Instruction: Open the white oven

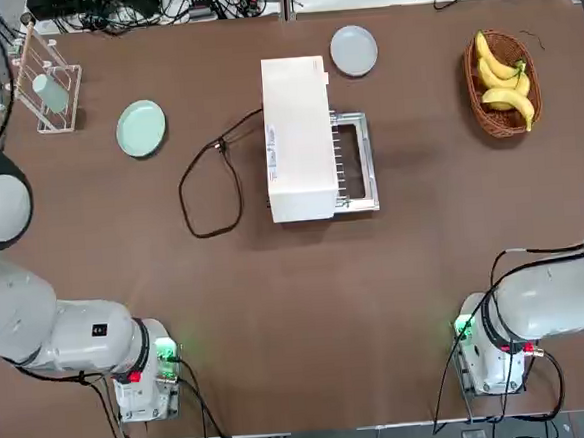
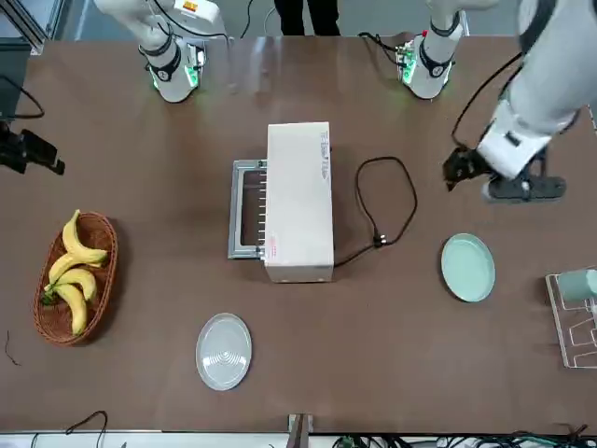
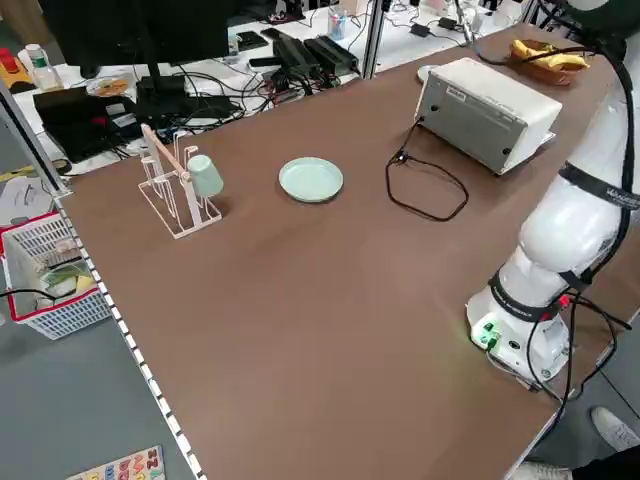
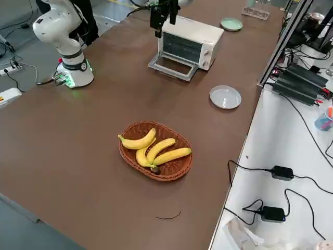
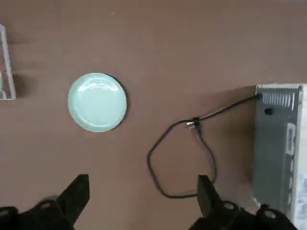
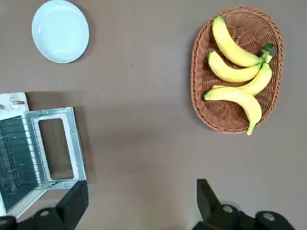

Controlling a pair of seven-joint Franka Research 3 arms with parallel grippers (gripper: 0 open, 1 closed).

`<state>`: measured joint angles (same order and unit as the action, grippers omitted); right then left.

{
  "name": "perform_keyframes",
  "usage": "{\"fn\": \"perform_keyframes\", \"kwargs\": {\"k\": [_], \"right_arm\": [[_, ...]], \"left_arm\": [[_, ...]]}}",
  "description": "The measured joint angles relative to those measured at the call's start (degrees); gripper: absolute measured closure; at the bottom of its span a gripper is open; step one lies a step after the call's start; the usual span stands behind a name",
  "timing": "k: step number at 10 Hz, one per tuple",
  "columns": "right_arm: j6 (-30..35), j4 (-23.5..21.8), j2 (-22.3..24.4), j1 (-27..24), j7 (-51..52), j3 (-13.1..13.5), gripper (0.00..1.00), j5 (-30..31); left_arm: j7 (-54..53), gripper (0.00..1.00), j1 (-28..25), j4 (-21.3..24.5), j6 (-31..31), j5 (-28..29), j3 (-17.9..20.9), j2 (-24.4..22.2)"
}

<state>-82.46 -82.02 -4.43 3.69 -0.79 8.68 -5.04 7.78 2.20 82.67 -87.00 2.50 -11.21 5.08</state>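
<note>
Brown tabletop carries the white oven at its middle, door already folded flat. Stiff and heavy-looking, it is best held by the door's outer rail. Left gripper and right gripper hover spread wide, empty.

Green plate; grey plate; banana basket

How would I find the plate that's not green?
Look for the white oven in the middle of the brown table, its door folded down. Just beyond its far corner, toward the banana basket, lies the grey plate; the green plate sits behind the oven.
</note>
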Motion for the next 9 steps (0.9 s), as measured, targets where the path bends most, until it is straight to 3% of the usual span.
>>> {"fn": "perform_keyframes", "kwargs": {"k": [1,4,9], "right_arm": [[-1.0,-1.5,-0.2,0.0,0.0,0.1,0.00,0.3],[-2.3,-3.7,0.4,-0.2,0.2,0.2,0.00,2.3],[-1.6,-4.7,3.2,0.0,0.3,-0.3,0.00,3.2]], "left_arm": [[-5.5,0.00,-0.1,-1.2,3.0,-0.2,2.1,-0.5],[-9.9,0.00,-0.1,-2.9,4.2,-1.7,5.2,-1.0],[-7.6,0.00,-0.2,-3.1,4.2,-2.1,5.4,-2.1]]}}
